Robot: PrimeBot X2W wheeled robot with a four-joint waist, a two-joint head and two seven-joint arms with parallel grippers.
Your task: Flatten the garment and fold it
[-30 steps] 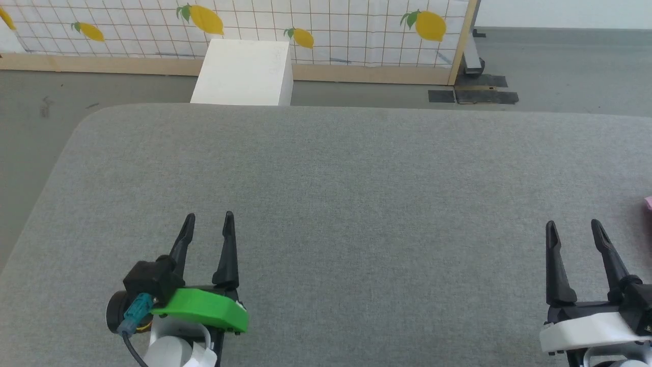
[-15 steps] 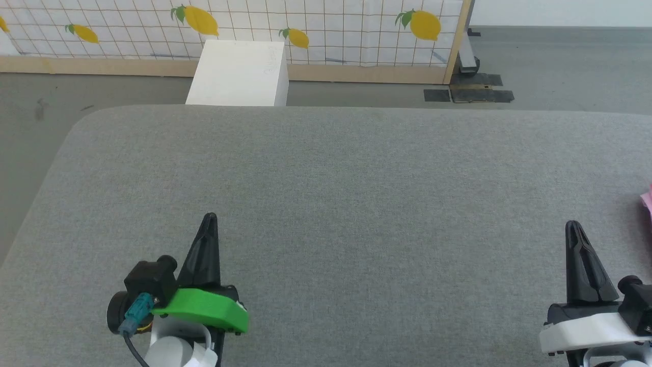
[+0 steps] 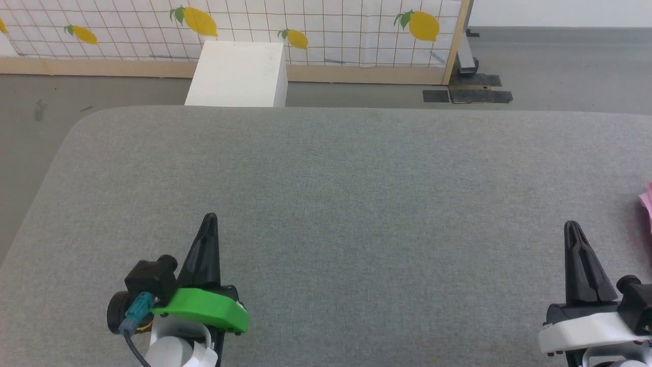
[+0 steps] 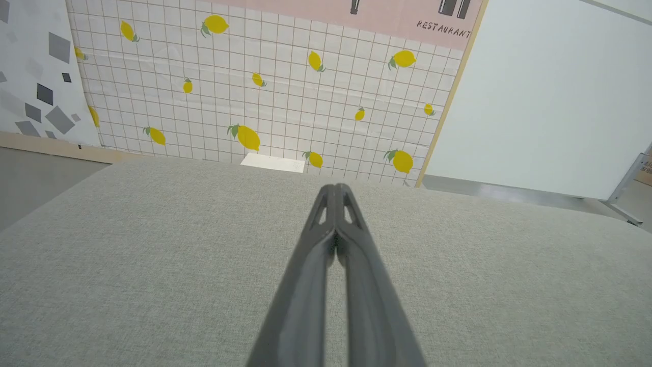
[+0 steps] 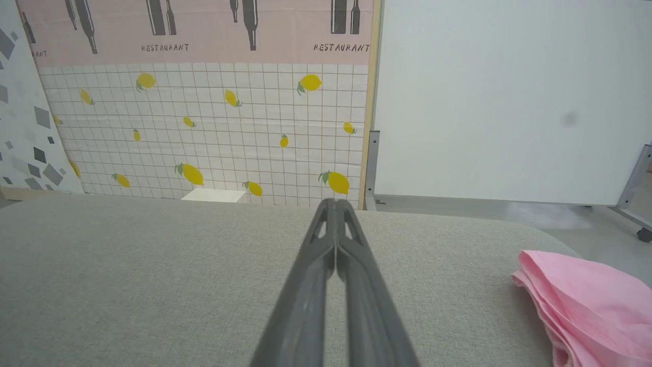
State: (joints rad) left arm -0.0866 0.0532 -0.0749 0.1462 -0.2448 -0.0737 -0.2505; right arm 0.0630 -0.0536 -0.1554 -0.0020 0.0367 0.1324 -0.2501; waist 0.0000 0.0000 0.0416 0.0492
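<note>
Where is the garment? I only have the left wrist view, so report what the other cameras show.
Observer: The pink garment lies bunched on the grey table, to the right of the right gripper.
Operator: Report that gripper's state.
Observer: Shut, holding nothing.
Operator: Say whether it touches the cloth.
Observer: No; bare table shows between them in the head view.
</note>
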